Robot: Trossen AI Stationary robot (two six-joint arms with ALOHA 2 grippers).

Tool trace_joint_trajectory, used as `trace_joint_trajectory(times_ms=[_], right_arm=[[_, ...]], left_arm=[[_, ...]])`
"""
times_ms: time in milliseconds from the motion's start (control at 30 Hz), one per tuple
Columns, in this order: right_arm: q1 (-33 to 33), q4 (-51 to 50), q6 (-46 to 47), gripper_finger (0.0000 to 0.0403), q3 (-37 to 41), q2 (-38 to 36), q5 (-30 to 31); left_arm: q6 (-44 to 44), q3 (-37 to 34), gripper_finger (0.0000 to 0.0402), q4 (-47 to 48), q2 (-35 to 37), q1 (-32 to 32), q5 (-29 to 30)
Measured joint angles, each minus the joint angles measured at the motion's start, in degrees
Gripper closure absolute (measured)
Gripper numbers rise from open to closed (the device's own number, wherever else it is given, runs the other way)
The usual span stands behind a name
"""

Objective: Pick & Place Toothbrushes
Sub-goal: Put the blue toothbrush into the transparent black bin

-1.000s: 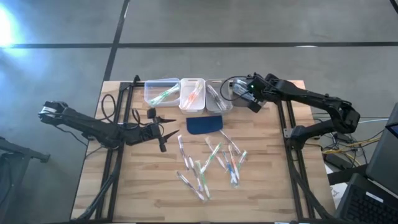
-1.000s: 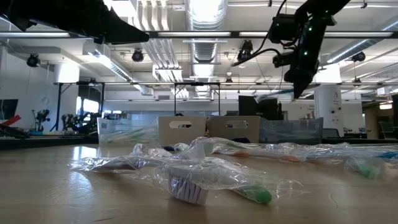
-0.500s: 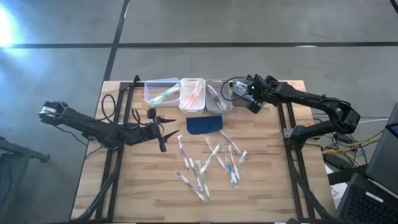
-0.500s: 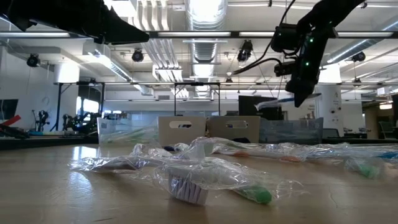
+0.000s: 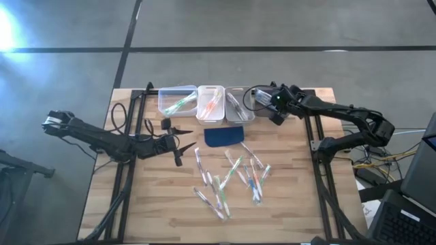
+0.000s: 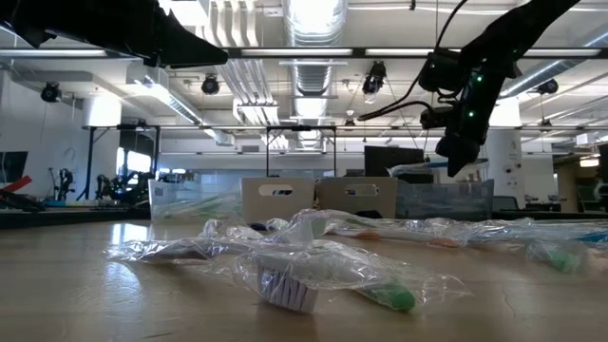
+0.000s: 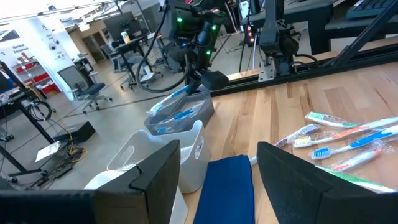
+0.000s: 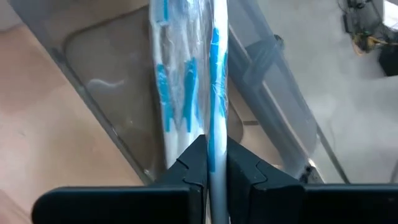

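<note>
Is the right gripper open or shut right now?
Shut: the right gripper clamps a blue toothbrush above the grey bin.

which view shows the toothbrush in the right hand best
The right wrist view: the blue toothbrush fills the frame, pinched in the shut right hand above the grey bin. The left wrist view shows it small and distant, the low view only a sliver, and the high view shows it tiny.
</note>
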State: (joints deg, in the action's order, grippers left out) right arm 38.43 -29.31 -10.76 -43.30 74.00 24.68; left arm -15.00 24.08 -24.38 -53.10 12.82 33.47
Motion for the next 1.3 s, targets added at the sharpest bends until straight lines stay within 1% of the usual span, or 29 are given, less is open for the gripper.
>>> trace_joint_trajectory(times_ms=[167,400,600,733,1000,1167,1300], right_arm=[[1.06,3.14,-0.34,0.0385,1.35,0.0,-1.38],[1.67,5.04,-1.21,0.0376,3.98,0.02,-1.62],[2.59,9.61,-1.14,0.0385,6.21,0.02,-2.53],[3.2,12.22,-1.29,0.0378,7.32,0.12,-2.84],[3.87,12.37,-3.26,0.0386,7.4,2.57,-2.9],[3.85,13.45,-4.27,0.0378,7.4,4.84,-2.9],[3.85,14.1,-4.65,0.038,7.32,6.58,-2.8]], left_arm=[[0.0,0.0,0.0184,0.0,0.0,0.0,0.0],[0.0,0.0,0.0184,0.0,0.0,0.0,-0.02],[0.0,0.0,0.0184,-0.02,0.0,0.0,-0.02],[0.13,0.0,0.0184,-0.02,0.0,0.0,-0.02],[0.17,0.0,0.0184,-0.04,0.0,0.01,-0.01],[0.22,0.0,0.0184,-0.04,0.0,0.0,-0.02],[0.22,0.0,0.0184,-0.05,0.0,0.0,-0.02]])
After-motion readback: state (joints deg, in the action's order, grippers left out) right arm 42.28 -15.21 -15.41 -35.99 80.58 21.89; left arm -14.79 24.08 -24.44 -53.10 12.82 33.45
